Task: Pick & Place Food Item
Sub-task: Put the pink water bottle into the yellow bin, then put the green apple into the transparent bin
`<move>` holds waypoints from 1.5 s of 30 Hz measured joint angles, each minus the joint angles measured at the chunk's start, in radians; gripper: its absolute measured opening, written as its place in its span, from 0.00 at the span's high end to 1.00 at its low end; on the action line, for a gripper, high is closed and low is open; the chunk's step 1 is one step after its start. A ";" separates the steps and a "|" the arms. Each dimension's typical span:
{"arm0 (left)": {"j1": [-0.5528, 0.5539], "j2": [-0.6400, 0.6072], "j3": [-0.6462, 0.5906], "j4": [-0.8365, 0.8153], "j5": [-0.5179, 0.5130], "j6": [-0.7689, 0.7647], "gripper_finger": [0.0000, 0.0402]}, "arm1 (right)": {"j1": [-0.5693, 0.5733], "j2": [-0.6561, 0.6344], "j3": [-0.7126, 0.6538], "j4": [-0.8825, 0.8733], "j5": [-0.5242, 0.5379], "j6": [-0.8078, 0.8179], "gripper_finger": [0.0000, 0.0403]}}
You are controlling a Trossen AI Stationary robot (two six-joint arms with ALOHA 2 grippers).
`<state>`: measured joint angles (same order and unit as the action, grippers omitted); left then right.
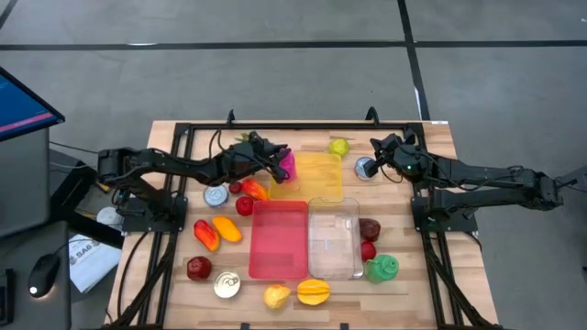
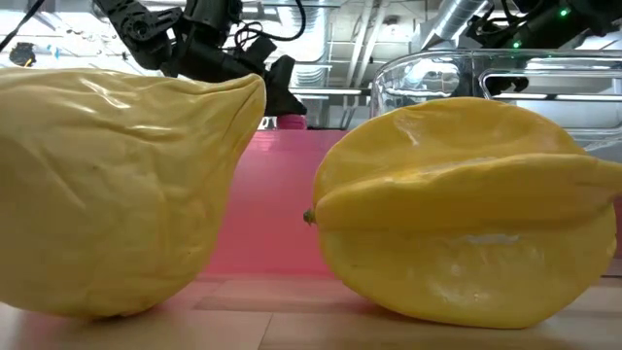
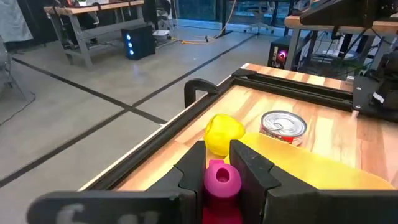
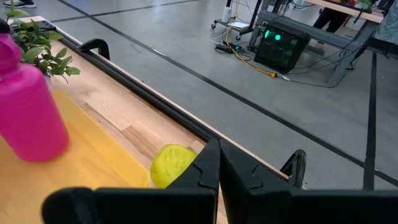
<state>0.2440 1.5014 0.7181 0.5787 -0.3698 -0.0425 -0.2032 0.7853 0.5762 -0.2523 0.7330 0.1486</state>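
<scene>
So the left gripper (image 3: 222,163) has its fingers clamped on a pink bottle (image 1: 287,166), holding it right at the edge of the yellow tray (image 1: 321,183), looks like the carry/place step to me. Next it probably just needs to let go without tipping it. Right gripper (image 4: 219,163) is pinched closed and empty, parked near the can (image 1: 366,168) at the back.
</scene>
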 joint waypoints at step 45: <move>0.076 -0.002 -0.002 0.035 0.064 0.037 0.39 | 0.000 0.000 0.000 0.000 0.000 0.000 1.00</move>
<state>0.3195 1.4998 0.7162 0.6132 -0.3061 -0.0051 -0.2035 0.7853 0.5762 -0.2527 0.7330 0.1489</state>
